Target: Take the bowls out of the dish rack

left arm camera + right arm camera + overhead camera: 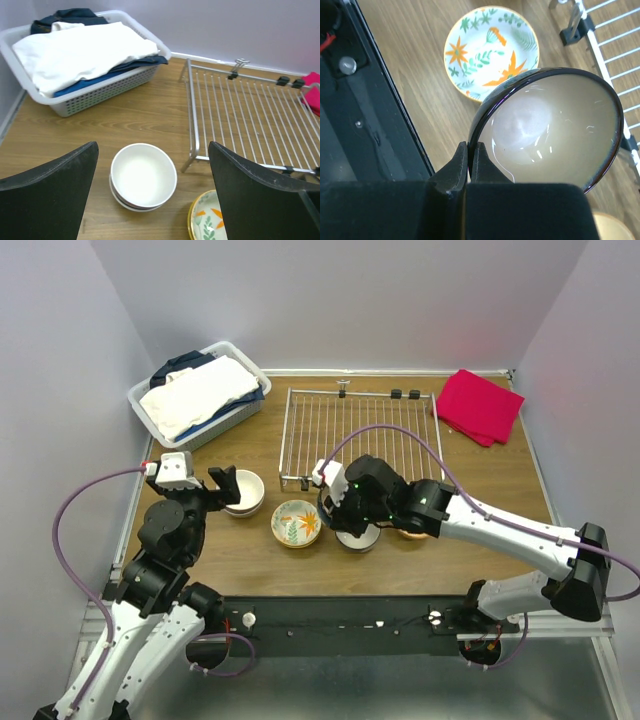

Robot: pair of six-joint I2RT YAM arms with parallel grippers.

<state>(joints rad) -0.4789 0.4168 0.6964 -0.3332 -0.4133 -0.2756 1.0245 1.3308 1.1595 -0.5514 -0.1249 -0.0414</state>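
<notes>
The silver wire dish rack (360, 430) lies at the table's middle back with no bowls on it; it also shows in the left wrist view (250, 115). My right gripper (470, 150) is shut on the rim of a dark-rimmed bowl (550, 130) with a beige inside, in front of the rack (615, 75) and right of the orange-green floral bowl (490, 50). In the top view the gripper (345, 515) hides most of that bowl (360, 538). My left gripper (152, 147) is open and empty above a stack of white bowls (143, 175), seen from above too (243, 492).
A white laundry basket (150, 410) of clothes stands at the back left. A red cloth (482, 405) lies at the back right. A beige bowl (412, 532) sits right of my right gripper. The floral bowl (297, 523) stands between the white stack and the held bowl.
</notes>
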